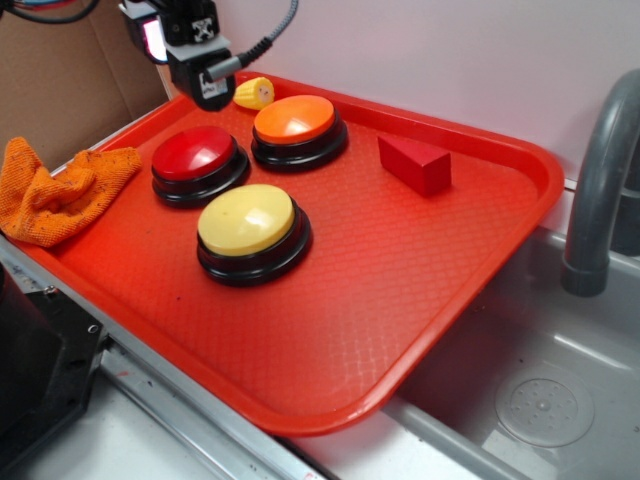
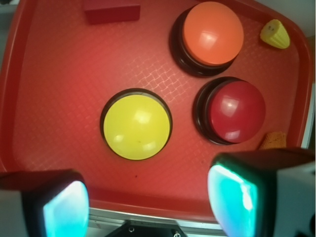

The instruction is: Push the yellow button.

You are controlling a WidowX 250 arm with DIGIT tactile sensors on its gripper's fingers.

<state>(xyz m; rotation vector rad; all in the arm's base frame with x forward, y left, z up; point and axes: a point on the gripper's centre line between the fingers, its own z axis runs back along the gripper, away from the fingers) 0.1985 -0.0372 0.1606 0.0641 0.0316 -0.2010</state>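
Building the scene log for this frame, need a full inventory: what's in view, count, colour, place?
yellow button: 1, pale-yellow dome on black base, front of the button group on the tray
red button: 1, red dome on black base, behind the yellow one, toward the cloth
orange button: 1, orange dome on black base, back of tray
corn-like toy: 1, yellow, back edge of tray by the orange button
wedge block: 1, red, right of the orange button
tray: 1, red, holds all the above
cloth: 1, orange, draped over the tray's left edge
faucet: 1, grey, right
sink: 1, grey, under the tray
gripper: 1, black, raised above the tray's back-left, jaws apart
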